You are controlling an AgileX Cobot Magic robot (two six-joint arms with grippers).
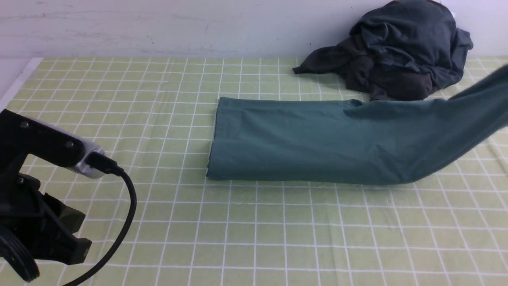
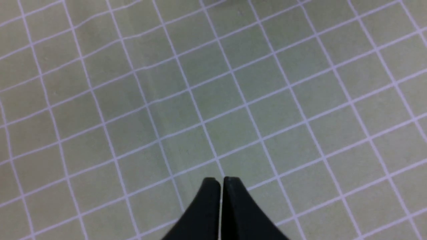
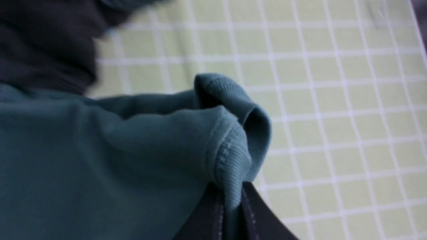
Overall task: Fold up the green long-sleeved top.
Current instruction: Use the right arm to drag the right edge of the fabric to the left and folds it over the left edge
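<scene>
Front view: the green long-sleeved top (image 1: 309,139) lies mid-counter, its right end lifted toward the right edge, near dark clothes (image 1: 401,51) in the far right corner; left wrist: the left gripper (image 2: 222,180) is pressed together, empty, over checked cloth (image 2: 233,100); right wrist: the right gripper (image 3: 232,200) pinches the top's ribbed edge.

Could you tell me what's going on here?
The right gripper is clamped on a ribbed edge of the green top, holding its right end up off the checked tablecloth; the rest lies flat as a long strip. The left gripper is shut and empty, off to the left. A pile of dark clothes sits behind.
</scene>
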